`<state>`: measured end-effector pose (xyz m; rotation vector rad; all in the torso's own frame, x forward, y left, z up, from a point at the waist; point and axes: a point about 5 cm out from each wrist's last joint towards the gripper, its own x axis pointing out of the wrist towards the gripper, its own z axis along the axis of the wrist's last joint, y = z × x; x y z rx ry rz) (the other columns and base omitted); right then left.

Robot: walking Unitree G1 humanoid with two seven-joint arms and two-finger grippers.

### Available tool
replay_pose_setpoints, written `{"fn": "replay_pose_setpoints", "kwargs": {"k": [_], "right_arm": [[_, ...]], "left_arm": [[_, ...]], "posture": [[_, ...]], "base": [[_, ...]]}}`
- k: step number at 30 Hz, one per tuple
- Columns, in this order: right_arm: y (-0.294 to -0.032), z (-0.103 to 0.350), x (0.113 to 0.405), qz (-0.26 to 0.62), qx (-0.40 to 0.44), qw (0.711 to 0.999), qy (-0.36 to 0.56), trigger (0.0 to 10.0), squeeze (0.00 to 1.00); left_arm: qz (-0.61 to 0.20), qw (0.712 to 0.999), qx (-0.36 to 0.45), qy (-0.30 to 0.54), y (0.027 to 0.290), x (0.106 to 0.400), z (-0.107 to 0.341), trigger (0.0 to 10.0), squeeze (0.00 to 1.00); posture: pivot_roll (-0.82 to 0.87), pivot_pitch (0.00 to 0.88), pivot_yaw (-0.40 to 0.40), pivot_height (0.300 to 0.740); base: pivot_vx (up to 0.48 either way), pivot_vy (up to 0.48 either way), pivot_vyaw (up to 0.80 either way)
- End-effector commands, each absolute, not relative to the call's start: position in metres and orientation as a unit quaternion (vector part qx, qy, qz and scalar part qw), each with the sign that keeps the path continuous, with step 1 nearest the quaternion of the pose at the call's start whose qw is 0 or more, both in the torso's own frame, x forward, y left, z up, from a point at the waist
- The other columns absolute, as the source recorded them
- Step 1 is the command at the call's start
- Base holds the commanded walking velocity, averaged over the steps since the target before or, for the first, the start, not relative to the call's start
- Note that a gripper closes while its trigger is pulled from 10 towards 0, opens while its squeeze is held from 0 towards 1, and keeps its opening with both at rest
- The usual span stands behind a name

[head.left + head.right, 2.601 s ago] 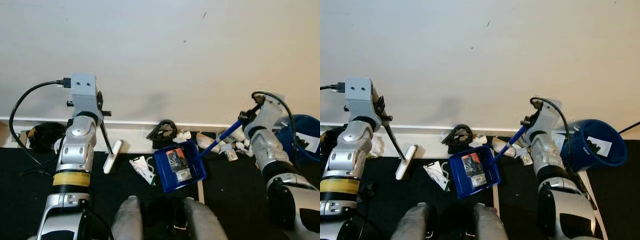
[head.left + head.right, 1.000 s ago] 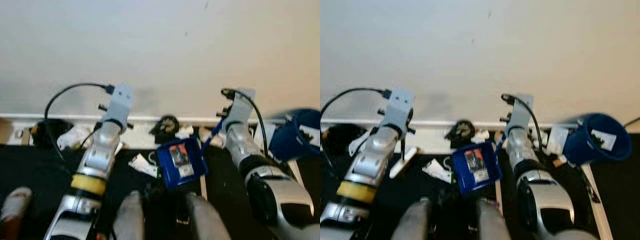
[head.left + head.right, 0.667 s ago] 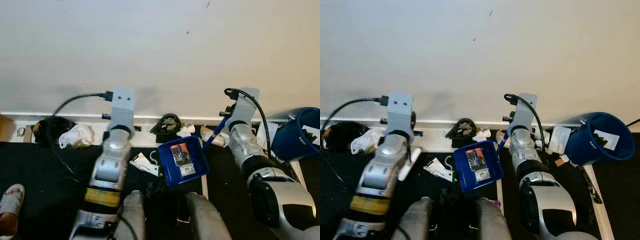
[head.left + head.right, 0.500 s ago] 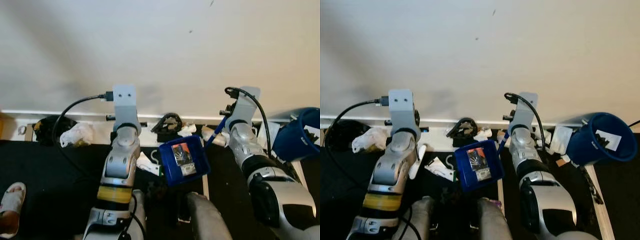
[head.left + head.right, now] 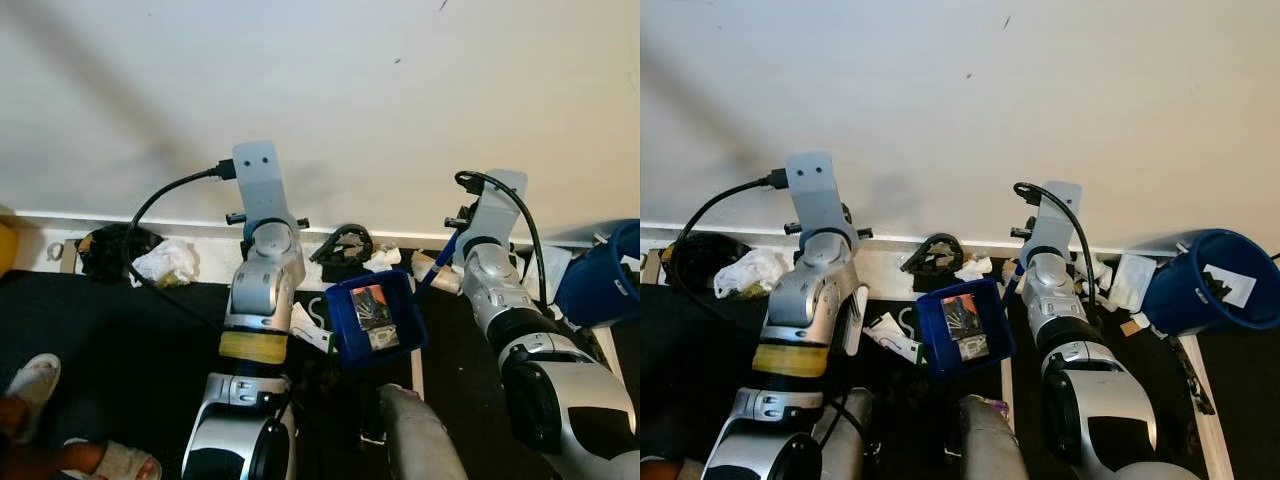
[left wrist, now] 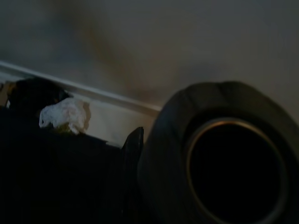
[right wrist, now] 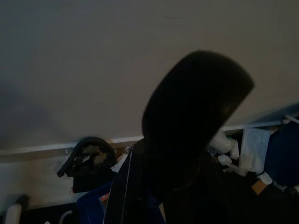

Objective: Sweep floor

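A blue dustpan (image 5: 375, 320) rests on the black floor by the skirting, with a wrapper and scraps of litter inside. Its blue handle (image 5: 440, 262) rises to my right gripper (image 5: 455, 238), which is shut on it; the fingers sit behind the wrist. My left arm stands just left of the pan. Its gripper (image 5: 268, 226) is up near the wall and is shut on a brush. The white brush head (image 5: 854, 318) hangs beside the forearm. A white paper scrap (image 5: 890, 335) lies between brush and pan. Both wrist views are dark, with a round handle end close up.
A blue bin (image 5: 1202, 285) lies tilted at the right with paper in it. Litter lines the skirting: crumpled white paper (image 5: 165, 262), a black bundle (image 5: 108, 245), a black strap (image 5: 345, 245), white containers (image 5: 1130, 280). A person's sandalled feet (image 5: 38, 378) are at lower left.
My left arm has swung right with the brush and now stands next to the dustpan. The view has shifted a little. A person's feet have come further into view at lower left.
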<state>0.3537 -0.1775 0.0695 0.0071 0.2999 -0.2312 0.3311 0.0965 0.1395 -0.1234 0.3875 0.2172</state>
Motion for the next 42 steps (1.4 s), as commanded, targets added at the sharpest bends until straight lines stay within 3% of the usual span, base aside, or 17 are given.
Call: {"fn": "replay_pose_setpoints", "kwargs": {"k": [1, 4, 9, 13, 21, 28, 30, 31, 33, 35, 37, 39, 42], "right_arm": [[-0.18, 0.022, 0.322, -0.121, -0.002, 0.958, 0.26, 10.0, 0.0], [-0.182, 0.022, 0.322, -0.125, 0.0, 0.957, 0.261, 10.0, 0.0], [-0.183, 0.022, 0.322, -0.126, 0.001, 0.957, 0.261, 10.0, 0.0], [-0.183, 0.024, 0.324, -0.124, 0.001, 0.958, 0.26, 10.0, 0.0], [-0.18, 0.023, 0.324, -0.118, 0.0, 0.958, 0.263, 10.0, 0.0], [-0.178, 0.023, 0.324, -0.113, 0.0, 0.958, 0.264, 10.0, 0.0], [-0.178, 0.024, 0.325, -0.111, 0.0, 0.958, 0.264, 10.0, 0.0], [-0.178, 0.024, 0.325, -0.111, 0.0, 0.958, 0.264, 10.0, 0.0], [-0.178, 0.024, 0.325, -0.109, -0.001, 0.958, 0.265, 10.0, 0.0], [-0.178, 0.024, 0.325, -0.109, -0.001, 0.958, 0.265, 10.0, 0.0], [-0.177, 0.024, 0.325, -0.106, -0.001, 0.958, 0.265, 10.0, 0.0], [-0.177, 0.024, 0.325, -0.104, -0.002, 0.958, 0.266, 10.0, 0.0], [-0.176, 0.022, 0.324, -0.101, -0.003, 0.958, 0.269, 10.0, 0.0]], "left_arm": [[-0.027, 0.959, -0.186, 0.213, 0.006, 0.328, 0.175, 10.0, 0.0], [-0.051, 0.952, -0.228, 0.198, -0.015, 0.331, 0.206, 10.0, 0.0], [-0.064, 0.942, -0.288, 0.162, -0.023, 0.338, 0.236, 10.0, 0.0], [-0.124, 0.889, -0.434, 0.07, -0.012, 0.35, 0.272, 10.0, 0.0], [-0.124, 0.873, -0.469, 0.055, 0.013, 0.357, 0.271, 10.0, 0.0], [-0.135, 0.905, -0.401, 0.045, 0.03, 0.362, 0.267, 10.0, 0.0], [-0.156, 0.932, -0.325, 0.039, 0.043, 0.363, 0.266, 10.0, 0.0], [-0.156, 0.932, -0.325, 0.039, 0.043, 0.363, 0.266, 10.0, 0.0], [-0.184, 0.961, -0.204, 0.028, 0.063, 0.361, 0.262, 10.0, 0.0], [-0.19, 0.968, -0.163, 0.024, 0.07, 0.36, 0.259, 10.0, 0.0], [-0.167, 0.982, -0.083, -0.006, 0.104, 0.362, 0.258, 10.0, 0.0], [-0.157, 0.985, -0.068, -0.027, 0.13, 0.362, 0.263, 10.0, 0.0], [-0.185, 0.977, -0.1, -0.036, 0.147, 0.357, 0.275, 10.0, 0.0]], "posture": [[0.13, 0.257, -0.072, 0.74], [0.13, 0.248, -0.073, 0.74], [0.13, 0.241, -0.076, 0.74], [0.14, 0.239, -0.083, 0.74], [0.14, 0.237, -0.095, 0.74], [0.14, 0.232, -0.1, 0.74], [0.14, 0.226, -0.104, 0.74], [0.14, 0.226, -0.104, 0.74], [0.14, 0.219, -0.106, 0.74], [0.14, 0.215, -0.108, 0.74], [0.15, 0.208, -0.114, 0.74], [0.15, 0.2, -0.121, 0.74], [0.16, 0.193, -0.127, 0.74]], "base": [[0.0, 0.0, 0.0], [0.0, 0.0, 0.0], [0.0, 0.0, 0.0], [0.0, 0.0, 0.0], [0.0, 0.0, 0.0], [0.0, 0.0, 0.0], [0.0, 0.0, 0.0], [0.0, 0.0, 0.0], [0.0, 0.0, 0.0], [0.0, 0.0, 0.0], [0.0, 0.0, 0.0], [0.0, 0.0, 0.0], [0.0, 0.0, 0.0]]}}
